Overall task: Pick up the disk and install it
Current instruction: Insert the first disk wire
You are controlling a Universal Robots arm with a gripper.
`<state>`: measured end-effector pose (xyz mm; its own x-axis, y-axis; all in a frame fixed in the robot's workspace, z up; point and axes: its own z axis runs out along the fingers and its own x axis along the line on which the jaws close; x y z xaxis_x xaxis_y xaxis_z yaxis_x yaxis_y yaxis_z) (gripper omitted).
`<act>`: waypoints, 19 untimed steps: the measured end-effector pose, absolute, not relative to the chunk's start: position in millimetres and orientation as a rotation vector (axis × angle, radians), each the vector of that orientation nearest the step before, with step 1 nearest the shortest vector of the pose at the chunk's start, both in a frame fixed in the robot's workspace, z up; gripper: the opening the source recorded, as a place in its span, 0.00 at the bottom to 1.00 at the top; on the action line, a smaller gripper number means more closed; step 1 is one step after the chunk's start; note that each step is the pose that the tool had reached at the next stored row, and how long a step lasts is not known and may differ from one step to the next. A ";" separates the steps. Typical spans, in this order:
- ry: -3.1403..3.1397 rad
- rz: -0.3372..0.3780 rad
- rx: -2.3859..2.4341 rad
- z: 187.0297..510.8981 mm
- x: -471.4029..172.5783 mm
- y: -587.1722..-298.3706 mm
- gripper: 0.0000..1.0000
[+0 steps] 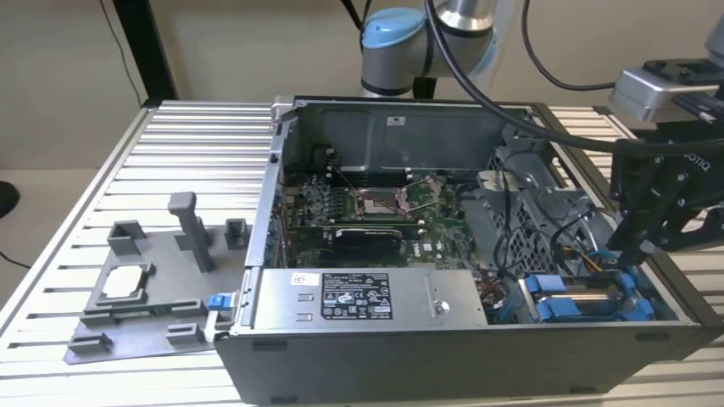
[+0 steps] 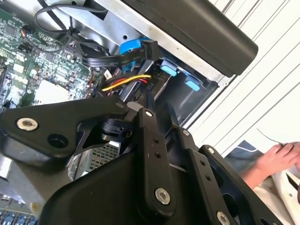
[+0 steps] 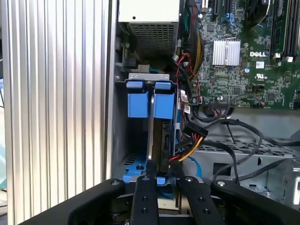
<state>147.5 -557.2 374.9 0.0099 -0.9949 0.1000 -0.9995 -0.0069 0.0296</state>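
while opening the gripper by the disk (image 3: 164, 140), sat edge-on in the drive bay (image 3: 121, 140), near corner of the case (image 1: 453, 356), at the exterior view's right. wanted a slow, straight push, no twisting, clear of the cables (image 3: 187, 152) just beside.

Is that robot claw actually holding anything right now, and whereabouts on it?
It seems not: the gripper is opening by the disk, near one end of its blue bracket, while the disk stands edge-on inside the computer case.
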 end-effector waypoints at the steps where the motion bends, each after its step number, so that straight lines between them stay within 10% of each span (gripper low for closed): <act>1: -2.146 0.077 2.166 375.4 147.6 -558.2 1.00; 19: -2.092 -0.035 2.334 388.2 154.2 -560.0 1.00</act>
<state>154.2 -560.0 388.2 0.1090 -0.9940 -0.0117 -0.9938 -0.1092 0.0207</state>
